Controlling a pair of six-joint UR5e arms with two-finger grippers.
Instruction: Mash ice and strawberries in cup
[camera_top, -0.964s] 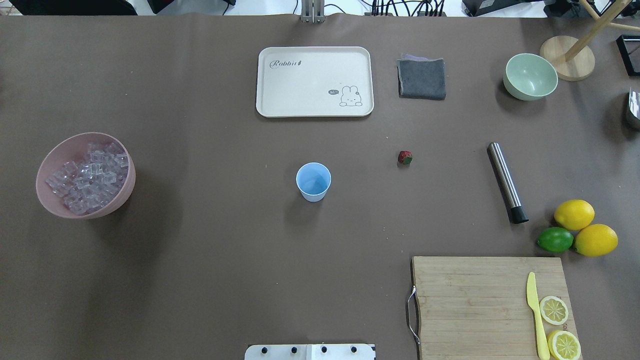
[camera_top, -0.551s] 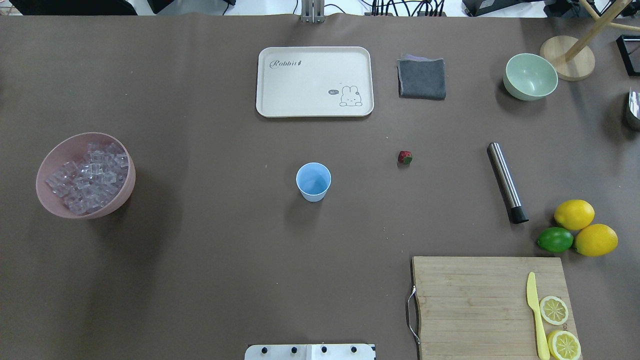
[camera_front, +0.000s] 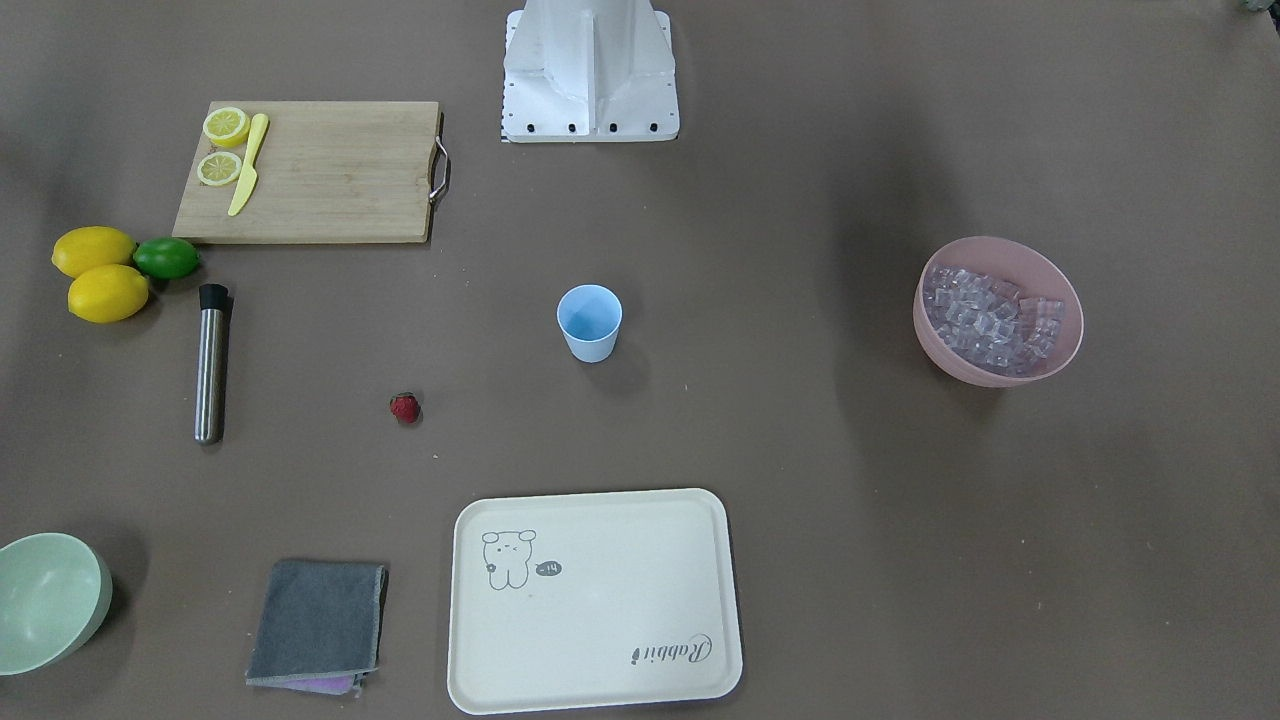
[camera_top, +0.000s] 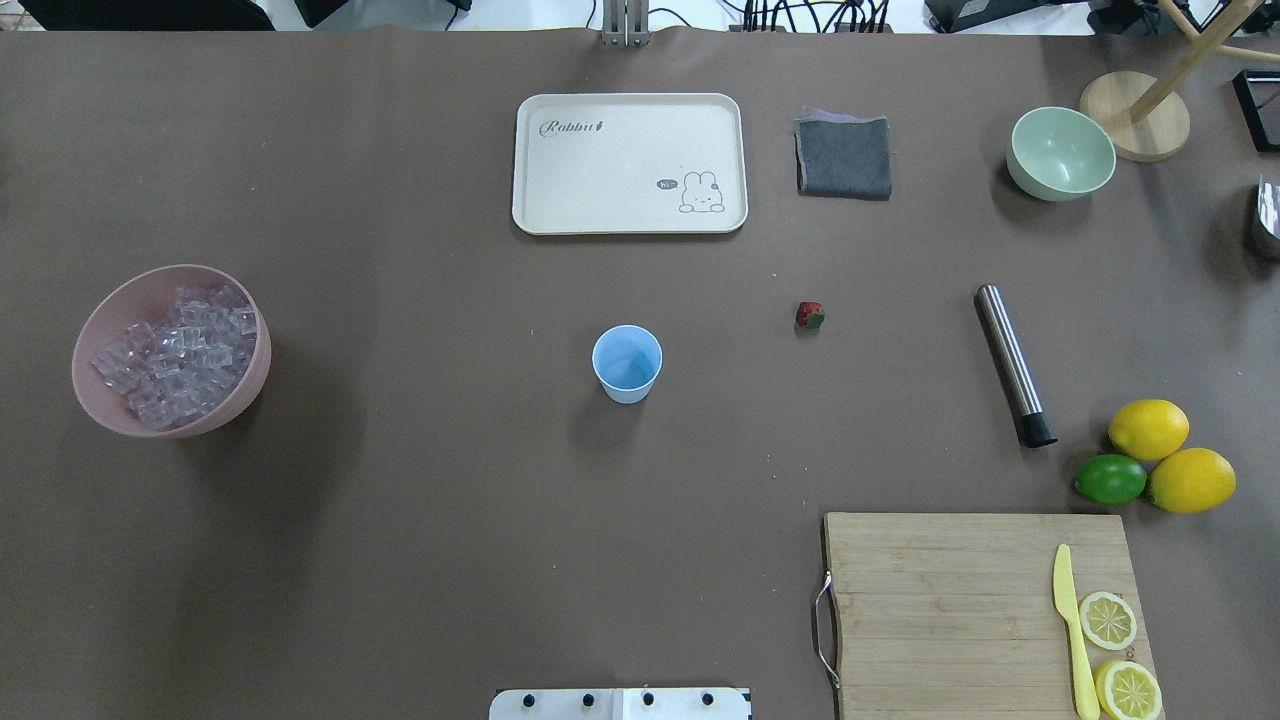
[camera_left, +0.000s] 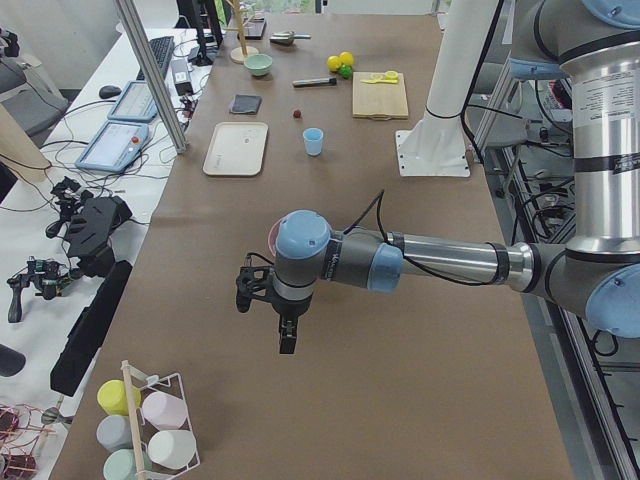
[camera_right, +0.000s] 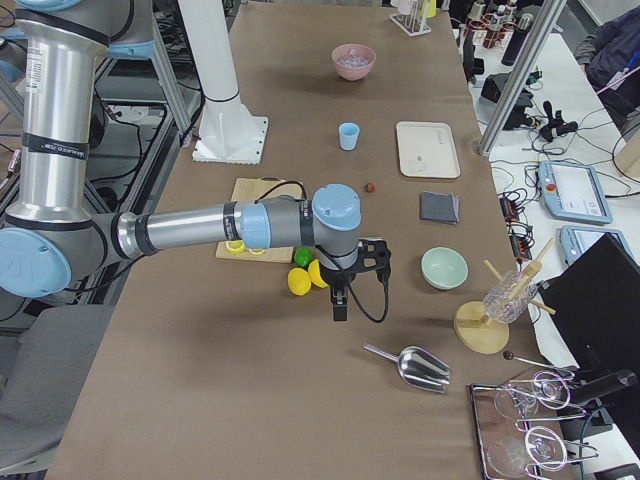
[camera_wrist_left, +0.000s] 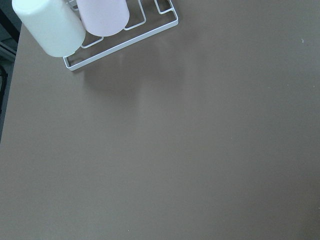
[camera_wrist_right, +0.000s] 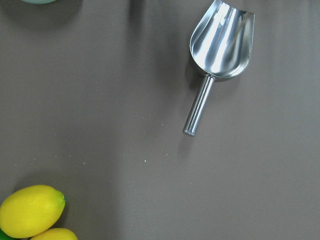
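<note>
In the front-facing view the cup (camera_front: 589, 320) stands upright mid-frame on the surface (camera_front: 760, 200). The strawberry (camera_front: 404, 407) lies to its lower left, and the ice (camera_front: 990, 318) fills a pink bowl (camera_front: 985, 378) at right.

Overhead, the strawberry lies right of the cup and the ice far left.

From the left end, my left claw (camera_left: 287, 338) hangs over bare surface, well apart from the cup; I cannot tell whether it is apart or together.

From the right end, my right claw (camera_right: 339, 305) points down beside a lemon (camera_right: 298, 283); again I cannot tell.

My right wrist view shows a metal scoop (camera_wrist_right: 220, 40) at upper right.
</note>
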